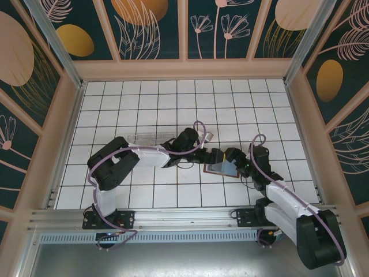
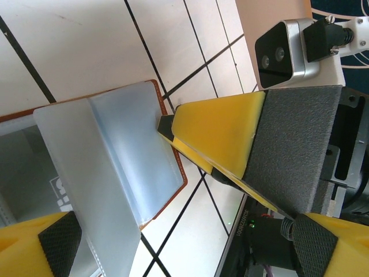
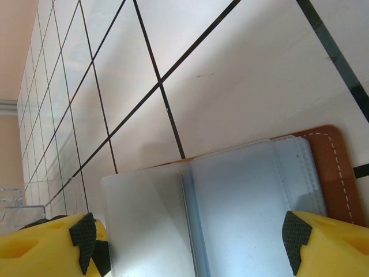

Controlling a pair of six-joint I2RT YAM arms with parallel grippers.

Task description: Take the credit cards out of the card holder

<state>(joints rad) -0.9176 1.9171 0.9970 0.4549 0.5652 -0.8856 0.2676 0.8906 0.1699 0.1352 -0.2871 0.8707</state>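
Note:
The card holder (image 1: 222,169) lies open on the white tiles, brown outside (image 3: 331,167) and blue-grey inside (image 3: 253,202). One frosted sleeve page (image 2: 86,173) stands up from its spine. A grey patch with white print (image 2: 56,187) shows behind that page; I cannot tell whether it is one of the credit cards. My left gripper (image 2: 184,245) is open over the holder's left part, at its back edge, the raised page between its wide fingers. My right gripper (image 3: 193,245) hangs open right over the sleeves, touching nothing. Its yellow finger (image 2: 222,135) reaches the holder's far edge.
A clear plastic box (image 1: 151,137) lies behind the left forearm, its corner (image 3: 14,205) at the left of the right wrist view. Both grippers (image 1: 203,154) (image 1: 230,157) crowd the holder at mid-table. Wooden walls ring the tiled floor (image 1: 173,98).

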